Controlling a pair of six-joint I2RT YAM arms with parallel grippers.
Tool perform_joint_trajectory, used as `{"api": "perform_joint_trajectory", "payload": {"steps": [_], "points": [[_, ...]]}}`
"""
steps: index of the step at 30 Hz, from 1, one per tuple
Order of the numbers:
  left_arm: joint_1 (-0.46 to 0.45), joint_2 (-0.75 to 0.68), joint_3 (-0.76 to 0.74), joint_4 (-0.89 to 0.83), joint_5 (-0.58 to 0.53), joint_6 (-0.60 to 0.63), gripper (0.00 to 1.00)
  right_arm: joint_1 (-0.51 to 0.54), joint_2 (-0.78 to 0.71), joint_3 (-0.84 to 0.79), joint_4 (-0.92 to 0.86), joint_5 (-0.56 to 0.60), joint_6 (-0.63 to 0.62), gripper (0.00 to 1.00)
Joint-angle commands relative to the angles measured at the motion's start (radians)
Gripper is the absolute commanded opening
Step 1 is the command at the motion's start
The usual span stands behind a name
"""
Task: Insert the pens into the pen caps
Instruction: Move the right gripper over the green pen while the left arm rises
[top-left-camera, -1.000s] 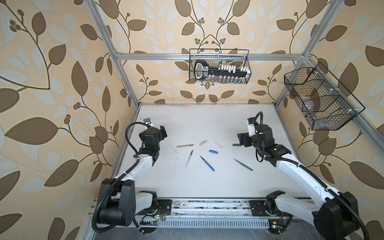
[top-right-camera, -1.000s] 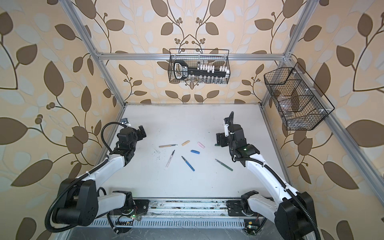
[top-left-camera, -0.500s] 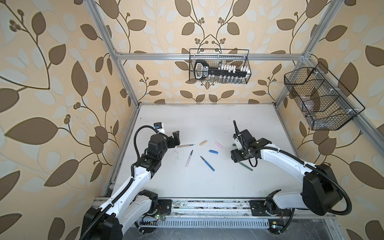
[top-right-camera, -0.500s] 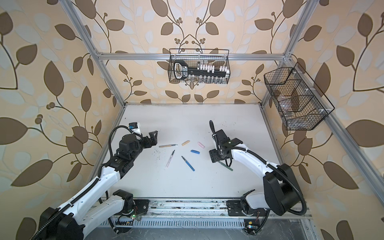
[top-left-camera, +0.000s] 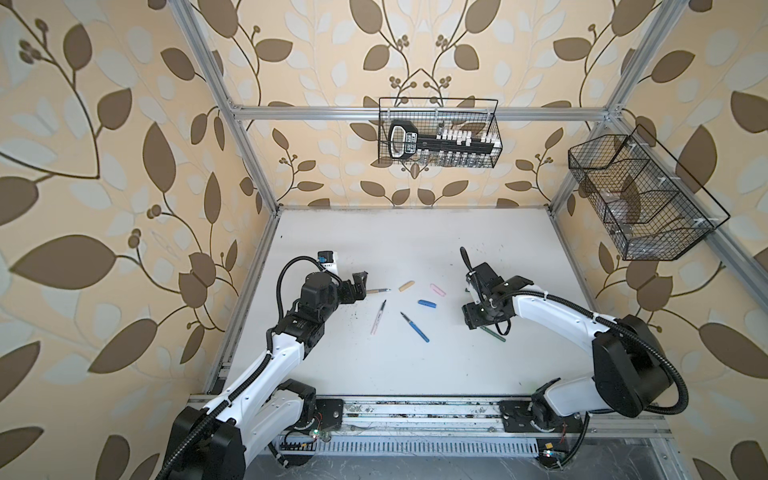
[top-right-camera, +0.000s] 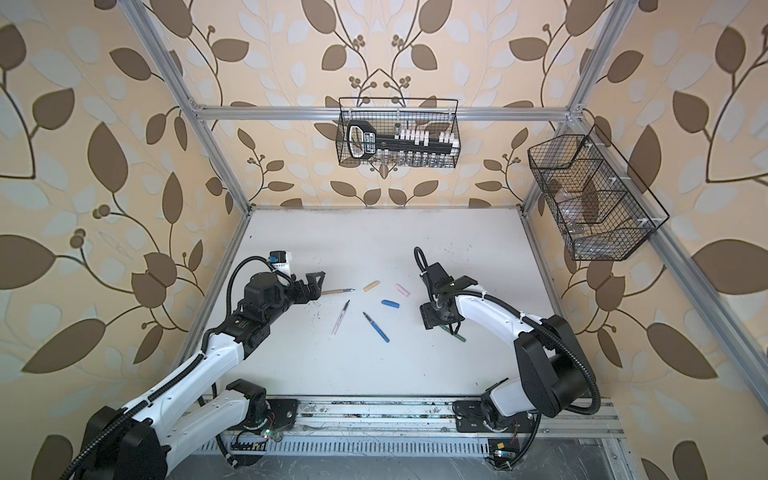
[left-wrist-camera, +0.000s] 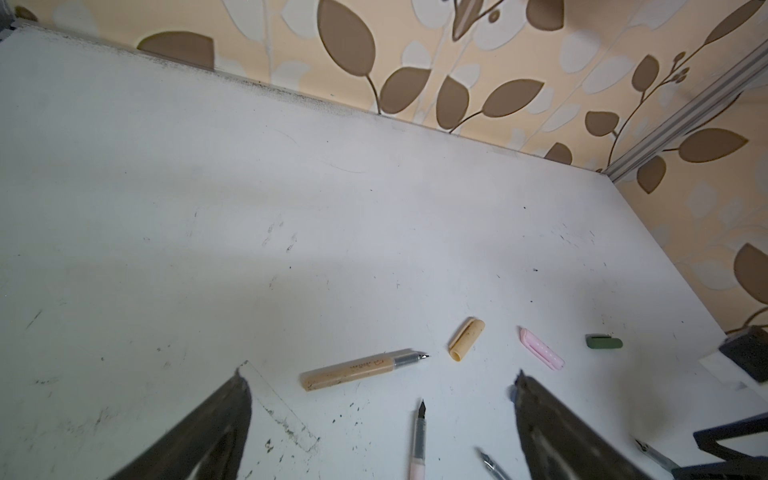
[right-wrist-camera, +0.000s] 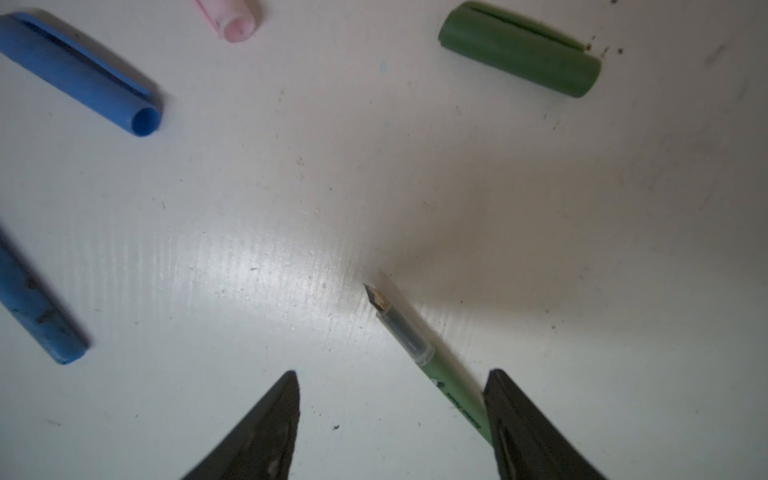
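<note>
I see the caps (top-left-camera: 427, 303) in a loose row on my worktop (top-left-camera: 395, 374), one pen (top-left-camera: 376, 291) to their left and three pens (top-left-camera: 414, 327) in front.

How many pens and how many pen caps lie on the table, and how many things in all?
Pens: 4 (tan pen, pink pen, blue pen, green pen)
Caps: 4 (tan cap, pink cap, blue cap, green cap)
Total: 8

**Pens partly out of sight**

In both top views the right gripper (top-left-camera: 477, 319) covers much of the green pen (top-left-camera: 498, 336). In the right wrist view the frame edge cuts off the pink cap (right-wrist-camera: 237, 18) and the blue pen (right-wrist-camera: 37, 320).
</note>
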Motion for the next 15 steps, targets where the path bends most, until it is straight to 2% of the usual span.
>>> {"api": "perform_joint_trajectory", "payload": {"steps": [1, 9, 15], "points": [[-0.007, -0.047, -0.022, 0.053, 0.029, 0.014, 0.99, -0.002, 0.032, -0.010, -0.010, 0.030, 0.014, 0.71], [-0.007, -0.024, -0.021, 0.055, 0.047, 0.016, 0.99, -0.006, 0.104, -0.010, 0.019, 0.020, 0.009, 0.70], [-0.007, -0.012, -0.032, 0.093, 0.112, 0.019, 0.99, -0.026, 0.143, -0.022, 0.045, 0.008, 0.009, 0.66]]}}
